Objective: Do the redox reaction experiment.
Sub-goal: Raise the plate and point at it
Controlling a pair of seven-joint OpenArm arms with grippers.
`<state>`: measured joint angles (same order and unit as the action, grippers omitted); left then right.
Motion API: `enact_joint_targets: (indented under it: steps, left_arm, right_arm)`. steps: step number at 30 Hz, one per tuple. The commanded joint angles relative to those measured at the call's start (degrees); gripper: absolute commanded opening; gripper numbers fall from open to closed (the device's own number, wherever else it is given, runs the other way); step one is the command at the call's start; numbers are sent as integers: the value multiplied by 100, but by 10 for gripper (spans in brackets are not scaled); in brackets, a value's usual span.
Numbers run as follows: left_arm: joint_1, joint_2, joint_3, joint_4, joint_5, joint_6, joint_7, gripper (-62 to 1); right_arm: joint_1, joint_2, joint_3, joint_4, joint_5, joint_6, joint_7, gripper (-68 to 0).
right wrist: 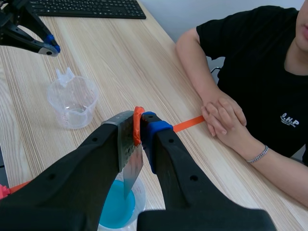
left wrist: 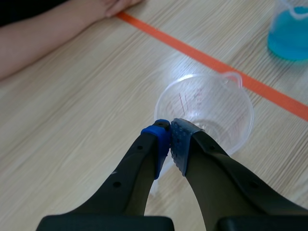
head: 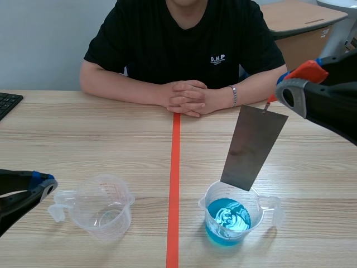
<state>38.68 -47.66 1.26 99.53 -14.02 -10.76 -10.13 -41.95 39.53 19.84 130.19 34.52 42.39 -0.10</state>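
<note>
Dipping step, by my read. The right gripper (head: pixel 285 85) was up at 2 o'clock over the table (head: pixel 83 139), pinching an orange-red clip that held the top of the metal strip (head: pixel 254 148). Its fingers were clamped on the clip, not on the strip itself. The strip hung tilted, lower end toward 7 o'clock, with its bottom edge at the far rim of the beaker of blue liquid (head: pixel 230 219), which stood at 5 o'clock just right of the tape line (head: pixel 174 167). The right wrist view showed the strip's tip (right wrist: pixel 129 168) over the blue liquid (right wrist: pixel 113 211). It looked not yet wetted, though actual contact was hard to call. The left gripper (head: pixel 46 187) was low at 8 o'clock with its pads pressed together on nothing (left wrist: pixel 171 142), just beside the empty clear beaker (head: pixel 105 206), which sat at 7 o'clock, left of the tape and well apart from the blue one. A person sat across at 12 o'clock, hands (head: pixel 187 97) folded on the table. A keyboard (head: pixel 8 103) was at 10 o'clock. The next move probably calls for a straight, slow lowering so the strip enters the solution without knocking the rim or tipping the light beaker, and for keeping the pinch firm since the strip hangs from the clip.
</note>
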Motion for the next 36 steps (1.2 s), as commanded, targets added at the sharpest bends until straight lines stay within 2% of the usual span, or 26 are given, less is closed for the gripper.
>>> enact_joint_targets:
  steps: [1, 9, 16, 19, 24, 27, 33, 36]
  left_arm:
    - [-216, 2, 216, 83, -31, -81, -79, -567]
    - [-1613, -2, 1663, 83, 31, -98, 227, -567]
    - [-2614, 225, 2712, 59, 33, -96, 498, -567]
    - [-2946, 413, 3045, 55, 98, -96, 625, -567]
    - [-3432, 848, 3534, 52, 496, -96, 907, -567]
    - [-3652, 1104, 3759, 7, 586, -96, 1027, -567]
    - [-4015, 1593, 4124, -527, 809, -98, 1141, -567]
    - [-4166, 1753, 4240, -822, 811, -98, 1119, -567]
  right_arm:
    - [-28, 48, 48, 59, 68, 33, 81, -660]
    - [-28, 48, 48, 59, 68, 33, 81, -660]
    - [-28, 48, 48, 59, 68, 33, 81, -660]
    - [-28, 48, 48, 59, 68, 33, 81, -660]
    - [-28, 48, 48, 59, 68, 33, 81, -660]
    - [-28, 48, 48, 59, 68, 33, 81, -660]
    - [-28, 48, 48, 59, 68, 33, 85, -660]
    - [-28, 48, 48, 59, 68, 33, 83, -660]
